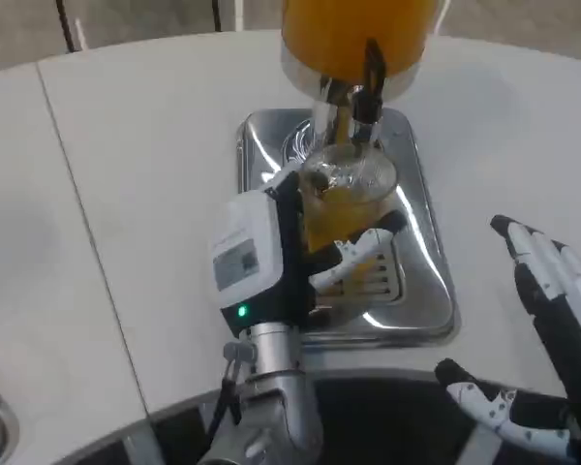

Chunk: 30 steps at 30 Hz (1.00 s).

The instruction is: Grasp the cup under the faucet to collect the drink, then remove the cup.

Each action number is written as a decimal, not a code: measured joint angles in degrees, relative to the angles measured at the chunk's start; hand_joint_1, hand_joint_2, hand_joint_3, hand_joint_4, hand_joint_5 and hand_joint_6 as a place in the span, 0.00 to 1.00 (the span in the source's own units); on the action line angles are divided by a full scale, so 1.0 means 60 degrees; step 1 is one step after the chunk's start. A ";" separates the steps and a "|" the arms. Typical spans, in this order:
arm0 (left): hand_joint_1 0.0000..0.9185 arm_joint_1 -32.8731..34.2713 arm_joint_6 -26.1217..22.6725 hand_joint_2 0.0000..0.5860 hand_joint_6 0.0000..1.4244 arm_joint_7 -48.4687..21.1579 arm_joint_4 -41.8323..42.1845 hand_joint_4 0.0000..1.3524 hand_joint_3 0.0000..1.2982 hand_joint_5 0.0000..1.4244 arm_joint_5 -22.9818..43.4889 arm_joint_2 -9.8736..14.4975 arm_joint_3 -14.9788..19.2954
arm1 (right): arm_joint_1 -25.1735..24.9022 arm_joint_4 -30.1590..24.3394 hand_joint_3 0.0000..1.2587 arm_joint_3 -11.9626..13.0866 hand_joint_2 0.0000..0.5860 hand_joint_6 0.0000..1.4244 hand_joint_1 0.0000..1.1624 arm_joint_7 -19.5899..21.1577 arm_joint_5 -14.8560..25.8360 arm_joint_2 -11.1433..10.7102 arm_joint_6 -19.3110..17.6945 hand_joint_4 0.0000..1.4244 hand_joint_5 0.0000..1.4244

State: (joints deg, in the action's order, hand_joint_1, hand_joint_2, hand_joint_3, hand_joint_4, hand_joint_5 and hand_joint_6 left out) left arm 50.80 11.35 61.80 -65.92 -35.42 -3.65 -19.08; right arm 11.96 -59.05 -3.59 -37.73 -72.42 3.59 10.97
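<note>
head view | left hand (pixel 271 257) grips clear glass cup (pixel 344 199), part-filled orange, under black faucet (pixel 370 82) of orange drink dispenser (pixel 353 34); steel drip tray (pixel 421 194) catches spills | right hand (pixel 552 291) spread, empty, waiting

Drinks station set up for a robot trial, more likely a lab or demonstration space than a home kitchen. Shown by a plain white table (pixel 155 194) with a visible seam, a tall dispenser (pixel 353 39) filled with orange drink, a black faucet (pixel 370 82) at its base, and a polished steel drip tray (pixel 421 262) with a slotted grate beneath. Grey floor and dark cables (pixel 68 24) beyond the table's far edge.
</note>
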 measured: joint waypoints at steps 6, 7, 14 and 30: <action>0.42 0.0005 0.0340 0.17 1.00 0.0106 -0.0020 0.91 0.81 1.00 0.0202 0.0003 0.0028 | -0.0129 0.0000 0.00 -0.0093 0.58 0.14 0.56 -0.0070 -0.0095 -0.0004 0.0115 0.00 0.00; 0.42 0.0004 0.0352 0.17 1.00 0.0107 -0.0023 0.91 0.80 1.00 0.0206 0.0007 0.0027 | -0.0141 0.0001 0.00 -0.0138 0.58 0.14 0.56 -0.0070 -0.0092 -0.0005 0.0145 0.00 0.00; 0.43 -0.0156 0.0788 0.17 1.00 0.0112 0.0031 0.92 0.79 1.00 0.0188 0.0234 -0.0019 | -0.0395 0.0249 0.00 -0.0359 0.58 0.14 0.56 -0.0052 0.0039 -0.0018 0.0280 0.00 0.00; 0.45 -0.0603 0.1023 0.12 1.00 0.0150 0.0422 0.93 0.78 1.00 0.0141 0.0949 -0.0218 | -0.0713 0.1049 0.00 -0.0403 0.59 0.15 0.56 0.0493 0.0712 -0.0029 0.0383 0.00 0.00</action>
State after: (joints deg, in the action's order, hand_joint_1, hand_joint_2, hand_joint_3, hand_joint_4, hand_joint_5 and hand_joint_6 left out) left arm 47.18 17.49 62.70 -63.38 -34.57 2.05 -20.39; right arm 7.68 -52.76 -6.01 -34.78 -68.15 3.42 13.27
